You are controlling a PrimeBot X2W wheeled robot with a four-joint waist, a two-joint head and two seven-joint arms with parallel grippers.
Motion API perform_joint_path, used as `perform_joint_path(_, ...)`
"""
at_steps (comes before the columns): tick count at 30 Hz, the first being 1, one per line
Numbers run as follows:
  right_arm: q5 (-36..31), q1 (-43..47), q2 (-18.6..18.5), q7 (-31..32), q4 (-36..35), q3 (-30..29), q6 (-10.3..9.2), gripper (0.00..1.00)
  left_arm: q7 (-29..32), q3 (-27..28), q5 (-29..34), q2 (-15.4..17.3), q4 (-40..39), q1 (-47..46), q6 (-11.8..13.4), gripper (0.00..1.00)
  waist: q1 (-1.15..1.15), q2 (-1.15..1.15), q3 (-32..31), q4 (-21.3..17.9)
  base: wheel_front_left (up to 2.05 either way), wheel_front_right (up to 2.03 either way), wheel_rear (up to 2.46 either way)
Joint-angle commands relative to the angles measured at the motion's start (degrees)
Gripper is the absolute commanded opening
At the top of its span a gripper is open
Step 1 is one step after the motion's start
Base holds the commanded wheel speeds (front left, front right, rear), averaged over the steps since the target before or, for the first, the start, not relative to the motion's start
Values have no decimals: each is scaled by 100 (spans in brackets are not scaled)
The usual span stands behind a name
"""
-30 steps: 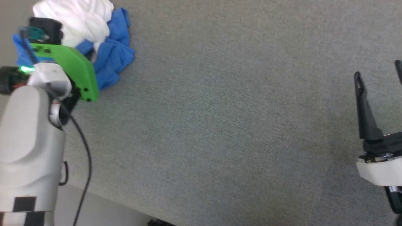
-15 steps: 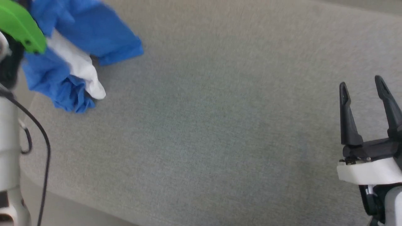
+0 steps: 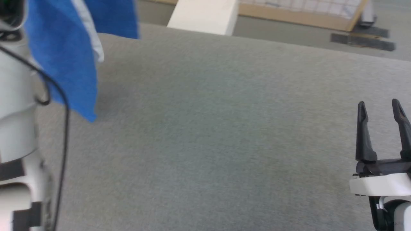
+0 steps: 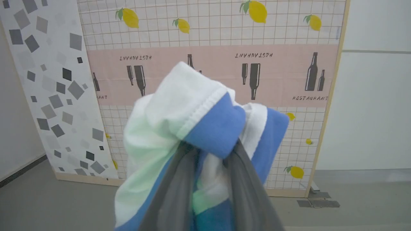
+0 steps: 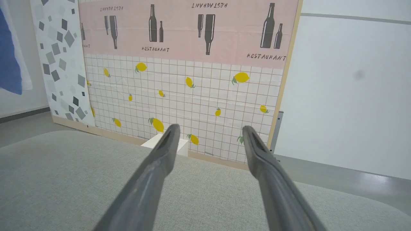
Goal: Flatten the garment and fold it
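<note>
Your left gripper [image 4: 210, 148] was pinched down on the garment [image 4: 192, 109]. Both fingers stood narrow, with a bunch of white cloth and blue sleeve squeezed between them and spilling over the tips. In the head view, the garment [image 3: 61, 57] hung as a blue sheet with a white strip beside your pale left forearm [image 3: 16, 112], over the far left corner of the tabletop [image 3: 224, 134]. Its lowest blue point reached down near the left edge; contact with the grey surface could not be told. Your right gripper [image 3: 379, 103] stood near the right edge, fingers spread wide, nothing between them, well apart from the garment. In its wrist view the right gripper [image 5: 210, 129] gaped over the tabletop, with a lemon-print panel [image 5: 192, 89] beyond the far edge.
</note>
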Motion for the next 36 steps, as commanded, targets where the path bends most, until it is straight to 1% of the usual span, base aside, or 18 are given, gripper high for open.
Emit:
perform_joint_path(1,56,55,9,-50,23,-33,-10,100,-16,-44,-60,-174,-81,-199,77,0,0,0,-286,-355,0,0,0)
perform_joint_path(5,184,73,12,-96,73,-140,-10,100,14,-162,-261,-578,-152,-541,129,0,0,0,-355,-599,0,0,0)
perform_joint_path(10,258,70,13,-137,120,-286,-10,100,58,-377,-464,-1066,-47,-873,153,0,0,0,-395,-955,0,0,0)
perform_joint_path(13,279,49,13,-154,129,-349,-10,100,48,-525,-528,-1275,60,-917,184,0,0,0,-389,-1167,0,0,0)
perform_joint_path(16,301,41,13,-171,120,-451,-10,100,59,-792,-590,-1445,103,-766,239,0,0,0,-364,-1375,0,0,0)
perform_joint_path(19,333,45,13,-181,108,-530,-10,100,96,-1108,-719,-1547,78,-437,333,0,0,0,-290,-1547,0,0,0)
perform_joint_path(21,362,37,13,-185,124,-572,-10,100,99,-1360,-921,-1589,17,-111,387,0,0,0,-223,-1651,0,0,0)
perform_joint_path(22,400,29,13,-189,147,-559,-10,100,-51,-1797,-1284,-1613,-154,459,501,0,0,0,-95,-1801,0,0,0)
perform_joint_path(26,458,-31,13,-202,173,-502,-10,100,-513,-2427,-1463,-1616,-204,1185,675,0,0,0,86,-1945,0,0,0)
perform_joint_path(27,473,-53,13,-206,187,-471,-10,100,-649,-2555,-1490,-1617,-135,1396,732,0,0,0,135,-1983,0,0,0)
perform_joint_path(29,492,-91,13,-214,208,-407,-10,100,-897,-2792,-1327,-1617,96,1713,755,0,0,0,231,-2050,0,0,0)
perform_joint_path(31,506,-128,13,-222,232,-343,-10,100,-1121,-2911,-1261,-1617,410,2047,827,0,0,0,320,-2112,0,0,0)
perform_joint_path(34,504,-177,13,-228,277,-279,-10,100,-1292,-3108,-1174,-1609,940,2443,856,0,0,0,437,-2176,0,0,0)
perform_joint_path(36,493,-198,14,-230,316,-262,-10,100,-1375,-3281,-1124,-1610,1303,2646,817,0,0,0,495,-2188,0,0,0)
